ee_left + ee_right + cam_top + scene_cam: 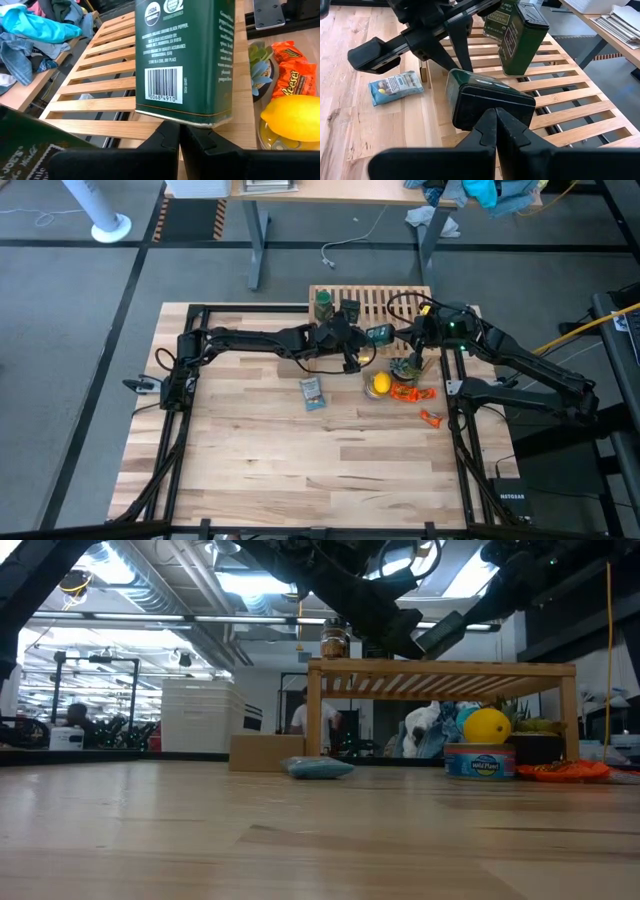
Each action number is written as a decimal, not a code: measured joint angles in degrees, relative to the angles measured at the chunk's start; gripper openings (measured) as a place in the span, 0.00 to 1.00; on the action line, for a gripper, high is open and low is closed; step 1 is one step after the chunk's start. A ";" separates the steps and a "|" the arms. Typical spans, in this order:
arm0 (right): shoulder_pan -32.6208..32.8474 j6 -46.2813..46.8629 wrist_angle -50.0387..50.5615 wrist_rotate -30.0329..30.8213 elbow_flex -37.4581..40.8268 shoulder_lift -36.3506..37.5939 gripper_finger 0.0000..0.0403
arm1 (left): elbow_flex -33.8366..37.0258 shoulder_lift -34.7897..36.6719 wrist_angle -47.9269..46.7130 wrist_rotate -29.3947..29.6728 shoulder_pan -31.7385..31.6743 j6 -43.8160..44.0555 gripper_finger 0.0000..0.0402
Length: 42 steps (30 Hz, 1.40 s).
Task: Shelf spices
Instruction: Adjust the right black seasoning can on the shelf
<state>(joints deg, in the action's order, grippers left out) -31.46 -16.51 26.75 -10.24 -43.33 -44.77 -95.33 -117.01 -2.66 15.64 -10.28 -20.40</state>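
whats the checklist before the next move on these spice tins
1. Left gripper ready to grasp: not ok, its fingers are shut, tips at the base of the tall green rectangular tin with a barcode.
2. That tin upright on the light wooden slatted shelf: not ok, it is tilted.
3. Right gripper ready to grasp: not ok, shut.
4. Dark rectangular tin in front of it upright: not ok, it appears to lie on its side in the air between the two grippers.
5. Green bottle on the shelf: ok.
6. Either tin gripped: cannot tell.
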 joint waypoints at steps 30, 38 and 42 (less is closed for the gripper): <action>-0.02 0.00 -3.54 -2.49 -0.13 -2.12 0.01 | -0.02 0.00 -1.14 -2.56 0.11 -3.02 0.00; -0.04 0.00 -7.75 -3.10 -0.15 -3.75 0.01 | -0.02 0.00 -1.42 -2.82 0.11 -3.06 0.00; -0.04 0.02 -8.16 -5.01 -0.15 -3.76 0.01 | -0.02 0.00 -1.41 -3.07 0.17 -3.80 0.00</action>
<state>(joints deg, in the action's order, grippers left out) -31.51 -16.49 18.59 -15.25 -43.48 -48.53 -95.35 -117.01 -4.06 12.56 -10.11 -24.21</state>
